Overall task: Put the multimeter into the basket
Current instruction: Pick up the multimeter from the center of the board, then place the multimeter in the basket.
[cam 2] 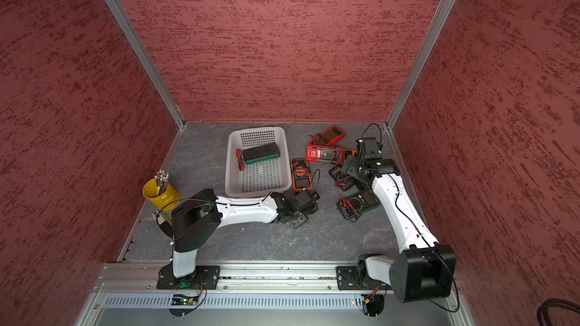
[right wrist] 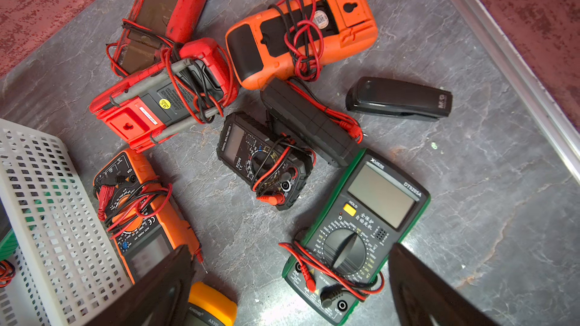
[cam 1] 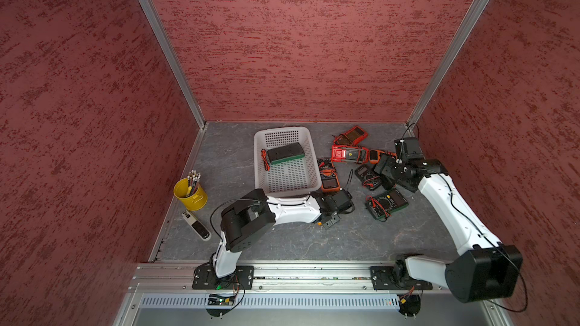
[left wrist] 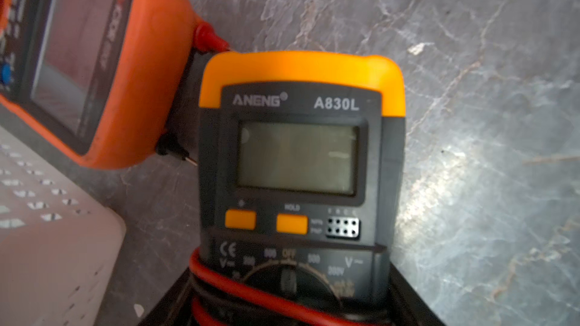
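Observation:
A grey multimeter with a yellow top (left wrist: 301,158) lies face up on the table, a red lead wound round its lower half. My left gripper (left wrist: 288,305) is shut on that lower half, a black finger on each side. In both top views this gripper (cam 1: 332,211) (cam 2: 293,211) sits just off the white basket's near right corner and hides the meter. The basket (cam 1: 260,164) (cam 2: 230,164) holds a green-edged multimeter (cam 1: 285,153) lying face down. My right gripper (right wrist: 290,250) hangs open over the pile of meters, gripping nothing.
Several other multimeters lie right of the basket: orange (cam 1: 328,174), red (cam 1: 346,153), black (cam 1: 367,177), green (cam 1: 386,203). A black stapler (right wrist: 398,98) lies by the right wall. A yellow cup of pencils (cam 1: 190,194) and a white device (cam 1: 196,225) are at the left.

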Robot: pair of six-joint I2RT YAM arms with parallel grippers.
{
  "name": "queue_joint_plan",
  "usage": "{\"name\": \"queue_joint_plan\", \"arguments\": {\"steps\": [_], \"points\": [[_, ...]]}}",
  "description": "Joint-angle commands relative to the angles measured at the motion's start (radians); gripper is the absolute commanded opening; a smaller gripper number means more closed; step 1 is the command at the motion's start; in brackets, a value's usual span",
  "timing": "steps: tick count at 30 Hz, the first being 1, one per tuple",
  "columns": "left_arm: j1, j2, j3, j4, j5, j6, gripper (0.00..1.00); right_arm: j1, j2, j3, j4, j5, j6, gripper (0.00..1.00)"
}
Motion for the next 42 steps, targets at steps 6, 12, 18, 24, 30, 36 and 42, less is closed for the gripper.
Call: {"name": "queue_joint_plan", "arguments": {"steps": [6, 12, 18, 24, 30, 36, 42], "points": [[-0.014, -0.027, 0.008, 0.010, 0.040, 0.070, 0.10, -0.002, -0.011, 0.014, 0.009, 0.054, -0.011, 0.99], [-0.004, -0.176, -0.001, 0.078, 0.201, 0.175, 0.02, -0.002, -0.045, 0.015, 0.030, 0.086, -0.022, 0.99], [0.068, -0.293, 0.059, 0.044, 0.233, 0.226, 0.00, -0.002, -0.084, 0.039, 0.049, 0.144, -0.031, 0.99], [0.222, -0.410, 0.080, 0.022, 0.259, 0.246, 0.00, -0.002, -0.103, 0.058, 0.085, 0.131, -0.017, 0.99], [0.459, -0.427, 0.107, -0.042, 0.380, 0.349, 0.00, 0.024, -0.083, 0.055, 0.113, 0.144, -0.010, 0.99], [0.646, -0.325, 0.175, -0.168, 0.499, 0.522, 0.00, 0.073, -0.059, 0.056, 0.126, 0.173, 0.035, 0.99], [0.798, -0.196, 0.269, -0.282, 0.666, 0.693, 0.01, 0.112, -0.017, 0.096, 0.098, 0.191, 0.061, 0.99]]}}
